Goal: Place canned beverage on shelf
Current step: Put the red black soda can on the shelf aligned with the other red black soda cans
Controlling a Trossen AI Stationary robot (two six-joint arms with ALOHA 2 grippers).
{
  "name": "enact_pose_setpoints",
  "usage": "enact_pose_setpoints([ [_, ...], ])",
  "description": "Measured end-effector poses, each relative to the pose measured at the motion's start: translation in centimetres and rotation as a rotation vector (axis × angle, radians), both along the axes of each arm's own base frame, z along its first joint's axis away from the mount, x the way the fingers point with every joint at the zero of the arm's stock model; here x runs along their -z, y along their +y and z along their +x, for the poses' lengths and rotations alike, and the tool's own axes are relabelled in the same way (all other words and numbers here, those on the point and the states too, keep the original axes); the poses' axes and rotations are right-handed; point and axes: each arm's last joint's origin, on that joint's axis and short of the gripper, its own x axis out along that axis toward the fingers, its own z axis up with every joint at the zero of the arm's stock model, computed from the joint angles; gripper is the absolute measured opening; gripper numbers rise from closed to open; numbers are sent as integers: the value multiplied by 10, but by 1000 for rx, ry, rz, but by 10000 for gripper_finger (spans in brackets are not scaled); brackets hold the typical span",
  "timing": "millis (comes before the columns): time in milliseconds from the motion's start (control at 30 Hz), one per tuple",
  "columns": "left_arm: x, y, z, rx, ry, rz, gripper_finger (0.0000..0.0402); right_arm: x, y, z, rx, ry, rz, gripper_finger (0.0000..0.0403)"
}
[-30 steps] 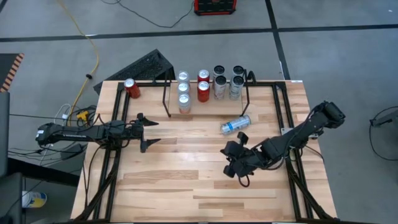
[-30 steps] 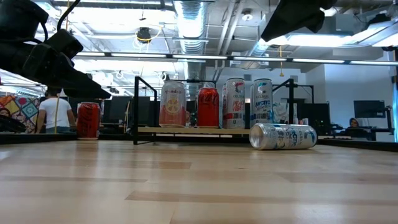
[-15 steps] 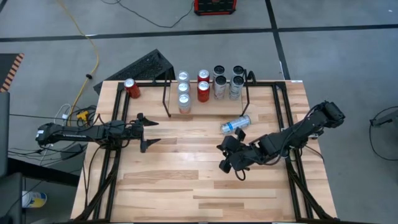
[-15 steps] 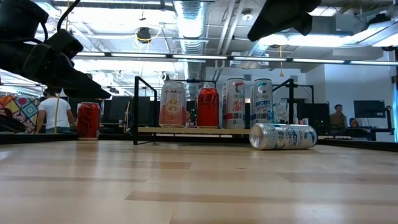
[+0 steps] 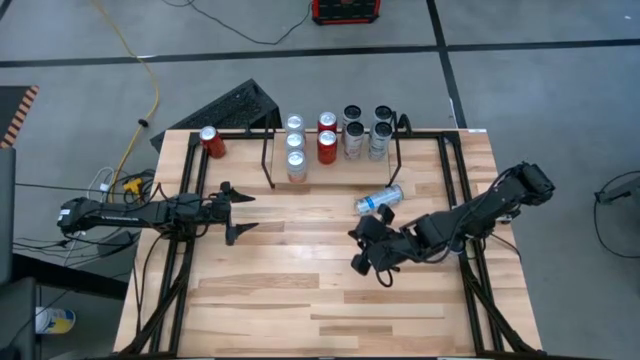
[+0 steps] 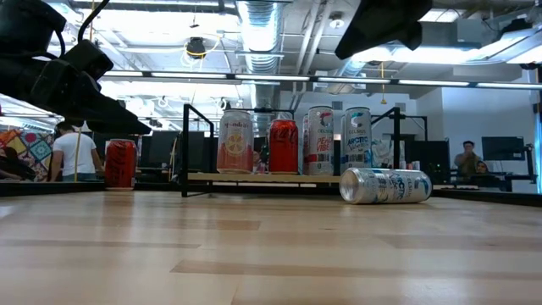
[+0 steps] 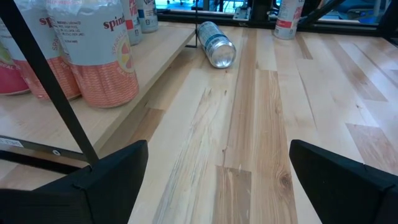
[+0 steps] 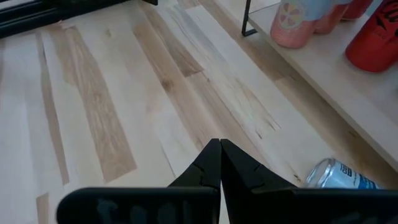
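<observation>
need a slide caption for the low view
Silver can lies on its side on the table beside the shelf of upright cans; a red can stands apart.

Silver can down, shelf stocked
Your can lies on its side just before the shelf's front right corner; nine cans stand upright on its board.

Well beyond the left fingers, out on the floor, we see a black slatted panel leaning at the far edge of the light wood table, a yellow cable trailing past it and a red case farther off. Long black rails border the table below those fingers. In the low view, far behind them, we make out a person in a white shirt and another person across the room.
</observation>
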Motion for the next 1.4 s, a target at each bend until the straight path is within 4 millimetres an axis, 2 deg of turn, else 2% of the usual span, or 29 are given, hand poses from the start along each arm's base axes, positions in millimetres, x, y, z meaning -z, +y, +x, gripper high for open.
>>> enact_pose_setpoints([
  [300, 0, 0, 0, 0, 0, 0, 377, 0, 0, 0, -6, 7, -8, 28],
  [433, 0, 0, 0, 0, 0, 0, 377, 1, 0, 1, -111, 60, -24, 28],
  [633, 0, 0, 0, 0, 0, 0, 377, 5, -10, 5, -249, 147, 148, 33],
  [733, 0, 0, 0, 0, 0, 0, 377, 10, -17, 0, -250, 245, 178, 41],
  [867, 0, 0, 0, 0, 0, 0, 377, 9, -27, -15, -206, 359, 221, 50],
  [1000, 0, 0, 0, 0, 0, 0, 377, 3, -33, -35, -143, 463, 352, 51],
  [1100, 0, 0, 0, 0, 0, 0, 377, -6, -36, -58, -56, 543, 440, 51],
  [1233, 0, 0, 0, 0, 0, 0, 377, -15, -41, -89, 110, 644, 470, 52],
  [1300, 0, 0, 0, 0, 0, 0, 377, -20, -42, -102, 196, 650, 485, 52],
  [1400, 0, 0, 0, 0, 0, 0, 377, -29, -40, -118, 349, 556, 466, 52],
])
